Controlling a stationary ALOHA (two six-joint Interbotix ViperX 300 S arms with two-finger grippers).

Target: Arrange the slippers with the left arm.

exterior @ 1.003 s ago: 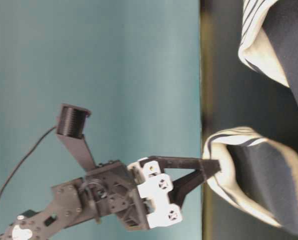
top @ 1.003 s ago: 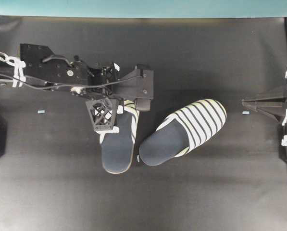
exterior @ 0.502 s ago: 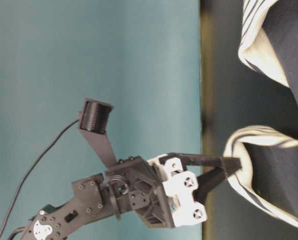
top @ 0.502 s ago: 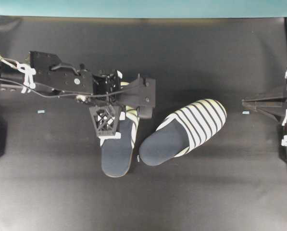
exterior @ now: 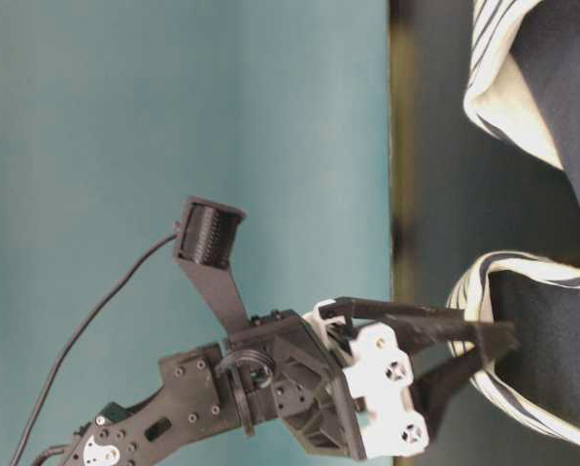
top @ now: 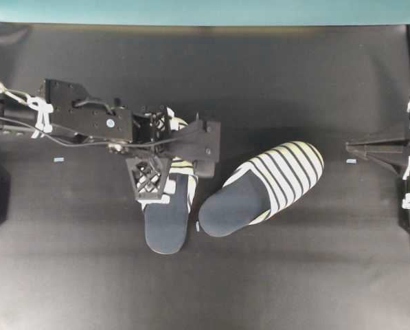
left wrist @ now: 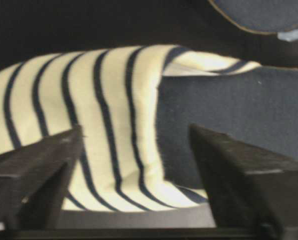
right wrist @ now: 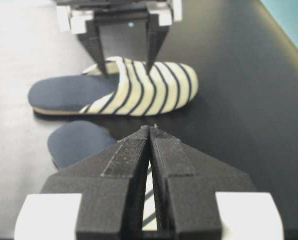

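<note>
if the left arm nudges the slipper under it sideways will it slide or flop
Probably slides as one piece: the slipper lies flat on its sole on the smooth dark table. Its striped fabric toe cover looks soft, so it would likely dent under the open left gripper.

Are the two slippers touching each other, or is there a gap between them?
Apart. The overhead view shows a thin strip of dark table between the left slipper and the angled right slipper.

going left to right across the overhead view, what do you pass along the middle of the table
left arm → left gripper over the upright slipper → angled slipper → small blue tape mark → right gripper
</note>
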